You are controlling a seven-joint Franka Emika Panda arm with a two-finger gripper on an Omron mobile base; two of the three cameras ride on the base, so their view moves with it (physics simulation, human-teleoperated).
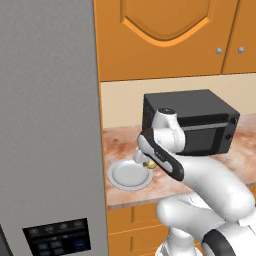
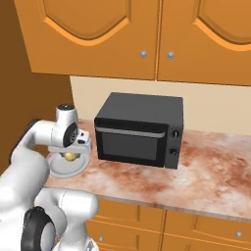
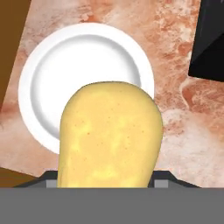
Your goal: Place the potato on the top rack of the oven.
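The potato [image 3: 109, 135] sits so close to the hand camera that it covers both fingertips, so the contact itself is hidden; from the two base views the yellow lump [image 1: 150, 163] hangs right under the claw [image 1: 148, 162], clear of the surface below, so the claw is pinching the potato. In the right base view the potato [image 2: 71, 156] shows as a small spot beneath the wrist, and the fingers there are too small to make out.

Directly below the claw lies the white round plate [image 3: 48, 74] on the mottled reddish countertop [image 3: 183, 127]. The visible part of its dish is bare; its near part is hidden behind the potato in the hand view. In the left base view the plate's [image 1: 125, 176] right edge shows left of the arm's forearm.

Beside the claw, on the same counter, stands the black box-shaped appliance [image 2: 139, 130], door shut; the arm blocks its lower left corner in the left base view. A tall grey panel [image 1: 50, 125] fills the side opposite the appliance, cut off by the frame. Orange cabinets [image 2: 147, 34] hang above.
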